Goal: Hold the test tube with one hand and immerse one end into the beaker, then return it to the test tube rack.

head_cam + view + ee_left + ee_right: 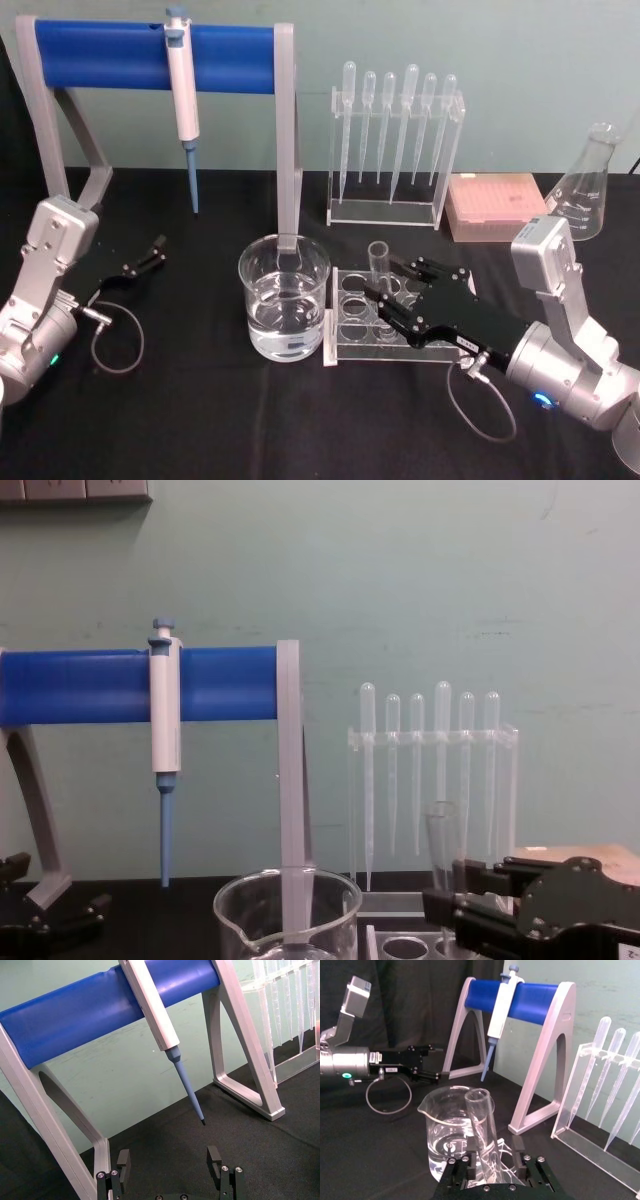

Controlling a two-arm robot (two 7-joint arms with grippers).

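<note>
Right gripper (385, 292) straddles test tube (378, 256) in rack (345, 335), beaker (284, 297) adjacent.

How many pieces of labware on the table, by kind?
Test tube: 1, between the right pincer fingers
Beaker: 1
Erlenmeyer flask: 1
Plastic pipettes: 6
Pipettor: 1
Pink tip box: 1
Total: 11

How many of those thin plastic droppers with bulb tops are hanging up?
6, side by side in the clear rack behind the test tube.
</note>
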